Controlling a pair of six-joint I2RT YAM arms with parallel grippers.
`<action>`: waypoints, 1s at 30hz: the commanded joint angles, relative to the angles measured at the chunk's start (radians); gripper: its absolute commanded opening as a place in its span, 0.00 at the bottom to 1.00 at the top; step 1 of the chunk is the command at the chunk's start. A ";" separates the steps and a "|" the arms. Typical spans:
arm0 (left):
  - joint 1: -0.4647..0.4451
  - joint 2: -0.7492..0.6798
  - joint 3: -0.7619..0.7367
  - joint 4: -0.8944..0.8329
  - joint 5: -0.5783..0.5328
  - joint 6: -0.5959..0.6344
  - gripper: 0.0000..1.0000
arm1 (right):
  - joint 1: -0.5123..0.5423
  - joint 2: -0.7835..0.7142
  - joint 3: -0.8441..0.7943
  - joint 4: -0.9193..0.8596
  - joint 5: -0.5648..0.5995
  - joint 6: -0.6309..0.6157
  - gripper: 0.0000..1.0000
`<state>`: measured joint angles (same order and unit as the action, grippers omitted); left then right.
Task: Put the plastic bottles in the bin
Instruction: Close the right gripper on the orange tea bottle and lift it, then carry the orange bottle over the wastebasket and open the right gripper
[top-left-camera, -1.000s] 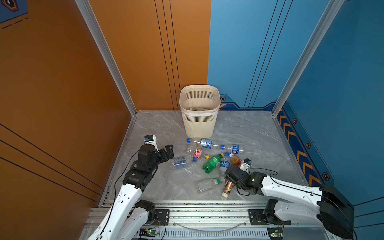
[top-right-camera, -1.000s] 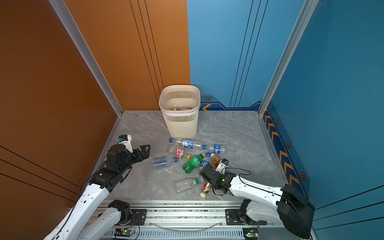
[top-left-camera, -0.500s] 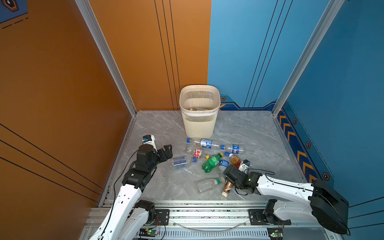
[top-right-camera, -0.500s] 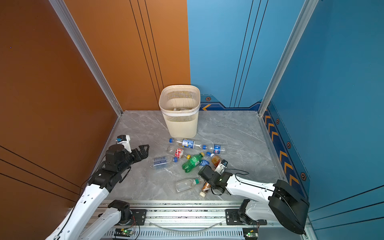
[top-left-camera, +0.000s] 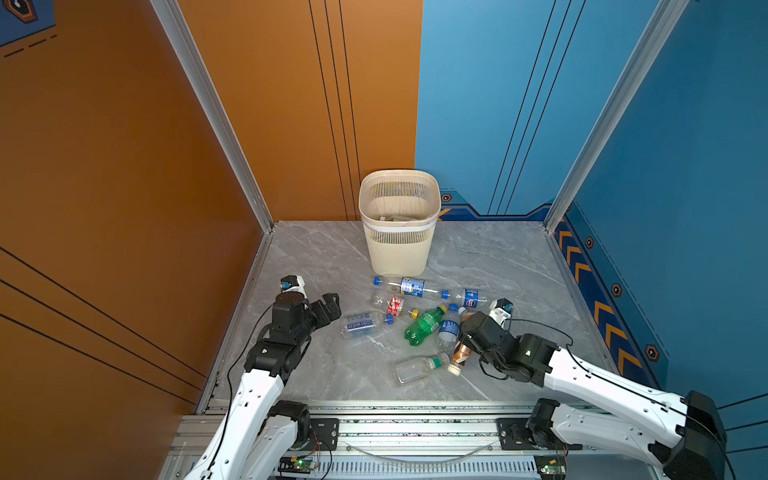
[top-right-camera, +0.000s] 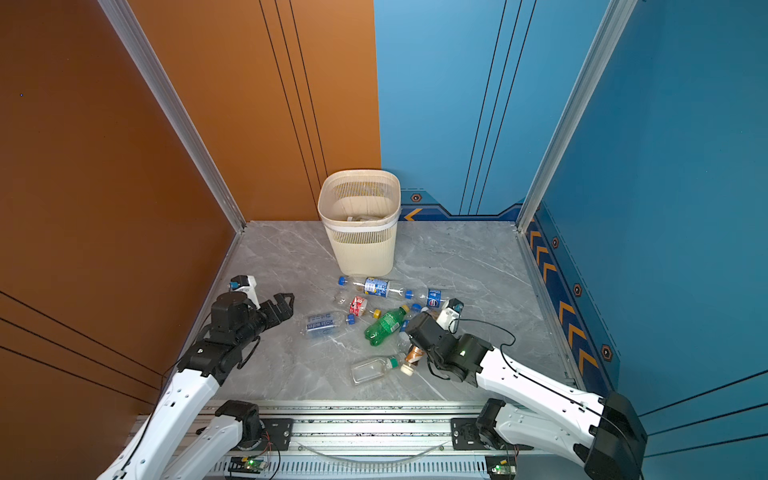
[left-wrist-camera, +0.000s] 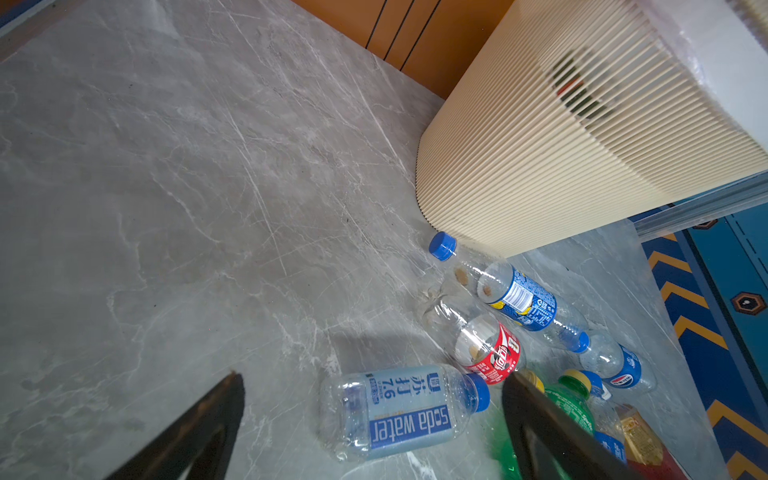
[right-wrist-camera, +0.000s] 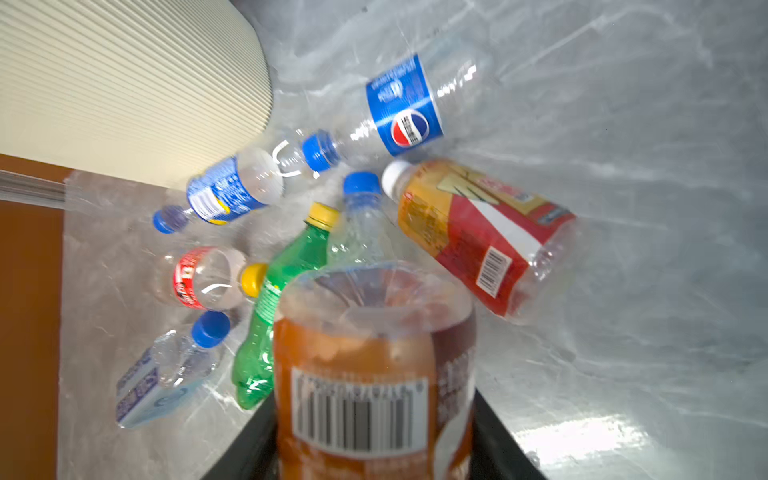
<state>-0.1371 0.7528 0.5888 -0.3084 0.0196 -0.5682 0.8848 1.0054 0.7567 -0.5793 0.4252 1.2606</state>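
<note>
While I steer from afar, the thing nearest the rail is a clear bottle with a green cap. Just behind it my right gripper pinches an orange-brown bottle. Its barcode faces me, but the brand is cut off. My left gripper hangs spread wide near the soda bottle, which reads "soda water" and "7.6".

Farther out lie a green bottle with a yellow cap, a red-label bottle and a red-and-gold bottle. I find the print on all three too blurred or turned away to read. Then comes a Pepsi bottle. A blue-and-yellow bottle lies just beside the foot of the bin, which stands at the back of the grey tabletop. Through its slats I make out patches of red-orange and dark green.
</note>
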 joint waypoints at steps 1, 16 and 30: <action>0.013 -0.019 -0.015 -0.020 0.030 -0.018 0.97 | -0.044 -0.004 0.105 -0.048 0.025 -0.148 0.55; 0.040 -0.097 -0.032 -0.102 0.036 -0.050 0.98 | -0.238 0.490 0.883 0.170 -0.229 -0.590 0.55; 0.052 -0.153 -0.045 -0.157 0.044 -0.079 0.98 | -0.300 0.948 1.518 0.214 -0.232 -0.664 0.56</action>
<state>-0.0963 0.6128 0.5560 -0.4397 0.0460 -0.6342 0.5953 1.9030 2.1880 -0.3798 0.1787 0.6376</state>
